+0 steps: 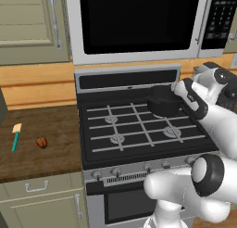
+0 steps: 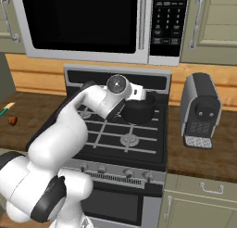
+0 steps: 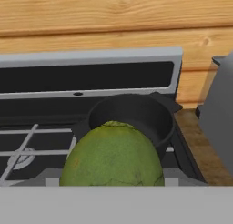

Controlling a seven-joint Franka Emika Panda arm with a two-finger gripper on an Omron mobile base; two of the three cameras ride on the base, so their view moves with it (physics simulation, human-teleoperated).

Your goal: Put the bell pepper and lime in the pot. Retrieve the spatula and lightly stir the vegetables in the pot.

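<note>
A wooden surface (image 1: 55, 125) flanks a black stove (image 1: 139, 129) beneath a microwave (image 1: 139, 23). On its left part lie the spatula (image 1: 16, 136) and, just beside it, the bell pepper (image 1: 42, 142). The pot (image 1: 163, 101) sits at the stove's back right. The right base view adds a coffee machine (image 2: 200, 111). The hand view puts the lime (image 3: 112, 155) close before the pot, apparently clasped by the end effector (image 2: 139, 95), jaws wide.

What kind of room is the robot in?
A kitchen, it looks like. There's a stove with a black pot on it, a microwave above, and wooden counters with cabinets.
</note>
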